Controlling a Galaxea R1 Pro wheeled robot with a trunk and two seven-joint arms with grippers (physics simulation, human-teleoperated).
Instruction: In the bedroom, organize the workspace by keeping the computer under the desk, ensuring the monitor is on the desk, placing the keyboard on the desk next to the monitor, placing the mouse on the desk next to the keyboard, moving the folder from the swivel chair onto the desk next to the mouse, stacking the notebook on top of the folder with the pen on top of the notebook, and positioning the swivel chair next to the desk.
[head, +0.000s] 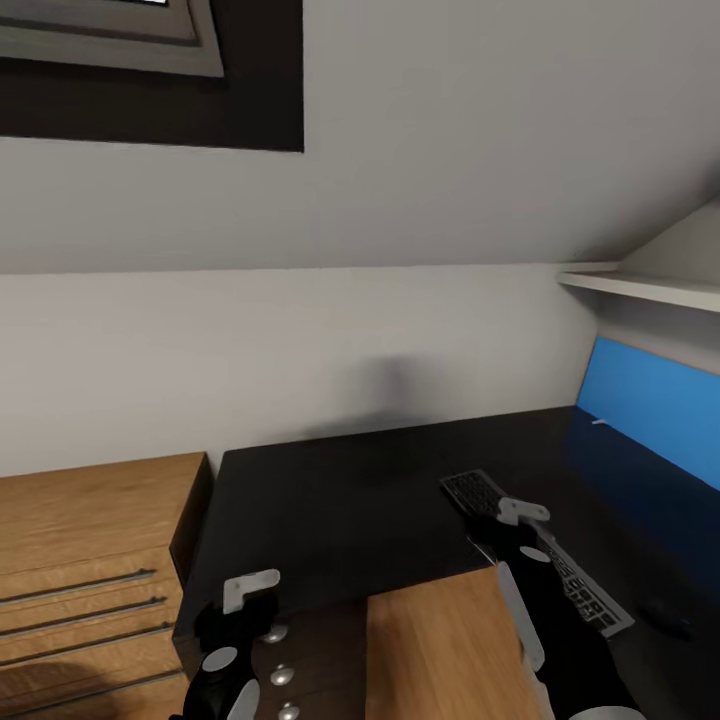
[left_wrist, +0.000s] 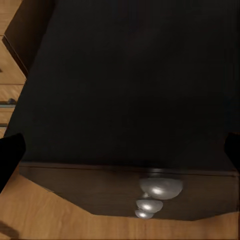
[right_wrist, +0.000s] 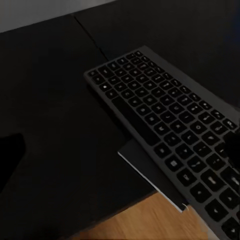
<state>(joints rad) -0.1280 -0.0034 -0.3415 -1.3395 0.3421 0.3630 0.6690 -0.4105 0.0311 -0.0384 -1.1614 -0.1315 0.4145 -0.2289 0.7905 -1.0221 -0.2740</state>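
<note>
The dark grey keyboard lies slanted on the black desk, near its front right. One corner of it juts past the desk's front edge above the wooden floor. My right gripper hovers over the keyboard's near edge, open, with dark fingertips wide apart. A small dark shape, perhaps the mouse, rests on the desk right of the keyboard. My left gripper hangs open above the desk's front left edge, holding nothing.
A wooden drawer unit stands left of the desk. Silver knobs line the desk's front below my left gripper. A blue panel and a white shelf rise at the right. A small white item lies by the panel.
</note>
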